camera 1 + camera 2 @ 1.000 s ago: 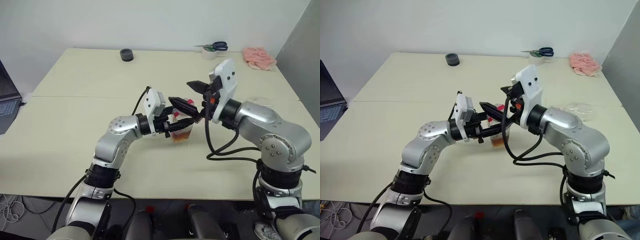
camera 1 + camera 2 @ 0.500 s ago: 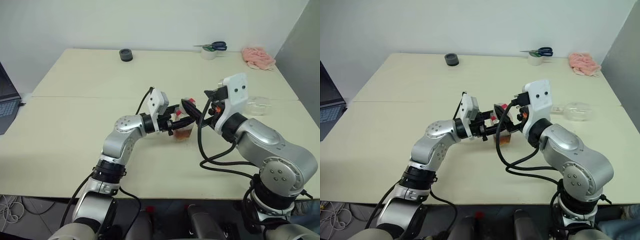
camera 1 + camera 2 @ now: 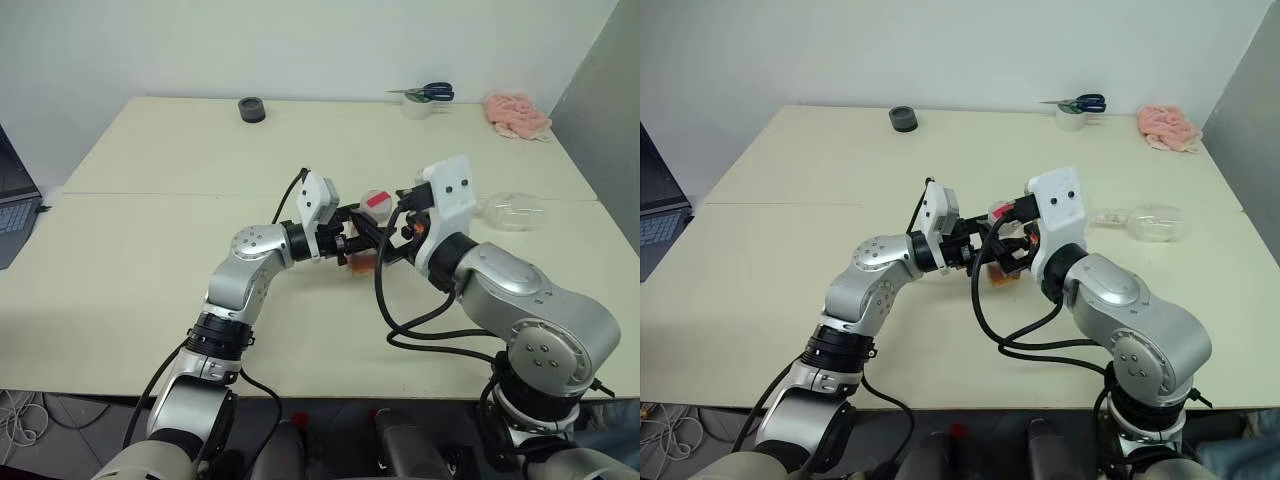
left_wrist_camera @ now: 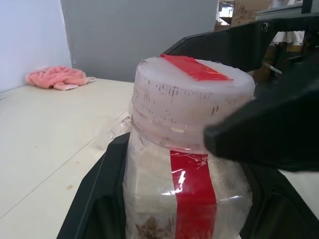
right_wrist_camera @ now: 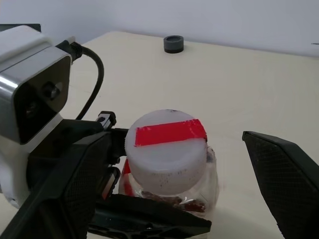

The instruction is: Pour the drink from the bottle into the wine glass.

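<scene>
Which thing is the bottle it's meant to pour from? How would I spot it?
Look at the middle of the cream table, where the two arms meet. The bottle stands there, clamped in the left gripper. It is small and clear, with amber drink at the bottom, a red strip down its side and a white cap with red tape.

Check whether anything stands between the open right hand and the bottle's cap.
Nothing visible does. The right hand has its open fingers on either side of the cap; the left hand grips the bottle below the cap.
</scene>
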You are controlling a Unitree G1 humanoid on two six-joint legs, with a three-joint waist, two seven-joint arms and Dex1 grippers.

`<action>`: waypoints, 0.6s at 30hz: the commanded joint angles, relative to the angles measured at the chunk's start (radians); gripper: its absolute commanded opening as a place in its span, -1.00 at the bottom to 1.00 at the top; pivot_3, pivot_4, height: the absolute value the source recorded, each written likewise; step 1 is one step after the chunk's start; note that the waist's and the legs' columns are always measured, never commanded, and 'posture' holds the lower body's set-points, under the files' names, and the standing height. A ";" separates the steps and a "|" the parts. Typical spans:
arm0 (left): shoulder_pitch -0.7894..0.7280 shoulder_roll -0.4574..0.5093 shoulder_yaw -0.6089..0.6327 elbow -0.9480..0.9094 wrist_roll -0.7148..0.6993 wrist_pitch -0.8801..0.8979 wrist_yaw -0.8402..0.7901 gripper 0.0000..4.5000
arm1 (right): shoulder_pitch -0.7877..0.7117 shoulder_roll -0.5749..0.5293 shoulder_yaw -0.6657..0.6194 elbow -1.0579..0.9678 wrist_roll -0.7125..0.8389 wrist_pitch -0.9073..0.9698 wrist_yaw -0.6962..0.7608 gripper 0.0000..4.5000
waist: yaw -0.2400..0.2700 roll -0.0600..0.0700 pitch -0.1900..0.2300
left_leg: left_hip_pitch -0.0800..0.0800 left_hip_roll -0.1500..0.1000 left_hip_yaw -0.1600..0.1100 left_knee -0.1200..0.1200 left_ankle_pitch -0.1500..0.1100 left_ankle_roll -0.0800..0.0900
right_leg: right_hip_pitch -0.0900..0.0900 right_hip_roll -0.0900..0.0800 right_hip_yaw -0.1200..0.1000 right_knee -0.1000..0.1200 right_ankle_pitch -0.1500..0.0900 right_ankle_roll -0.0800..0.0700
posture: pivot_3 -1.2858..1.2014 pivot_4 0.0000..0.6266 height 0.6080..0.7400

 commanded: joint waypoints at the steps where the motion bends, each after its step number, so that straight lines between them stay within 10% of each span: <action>1: -0.014 -0.011 0.006 -0.038 -0.009 -0.014 -0.003 -0.04 | -0.012 0.014 -0.014 -0.006 -0.014 -0.043 -0.002 0.73 | 0.000 0.000 0.000 | 0.000 0.000 0.000 0.000 0.000 0.000 | 0.000 0.000 0.000 0.000 0.000 0.000 | 0.03 -0.52 1.00; 7: -0.010 -0.012 0.005 -0.047 -0.008 -0.006 0.001 -0.04 | -0.007 0.010 0.001 0.007 -0.028 -0.046 0.002 -0.17 | 0.000 0.000 0.000 | 0.000 0.000 0.000 0.000 0.000 0.000 | 0.000 0.000 0.000 0.000 0.000 0.000 | 0.03 -0.52 1.00; 12: -0.017 -0.009 0.009 -0.049 -0.011 0.000 0.004 -0.04 | -0.015 -0.035 0.007 0.043 -0.031 -0.084 0.039 -0.17 | 0.000 0.000 0.000 | 0.000 0.000 0.000 0.000 0.000 0.000 | 0.000 0.000 0.000 0.000 0.000 0.000 | 0.03 -0.52 1.00; 18: -0.024 -0.017 -0.004 -0.071 -0.036 0.033 -0.021 -0.04 | 0.076 -0.297 -0.034 0.144 0.292 -0.258 0.727 -0.17 | 0.006 0.000 0.000 | 0.000 -0.001 0.000 0.000 0.000 0.000 | 0.000 0.000 0.000 -0.001 0.000 0.000 | 0.03 -0.52 1.00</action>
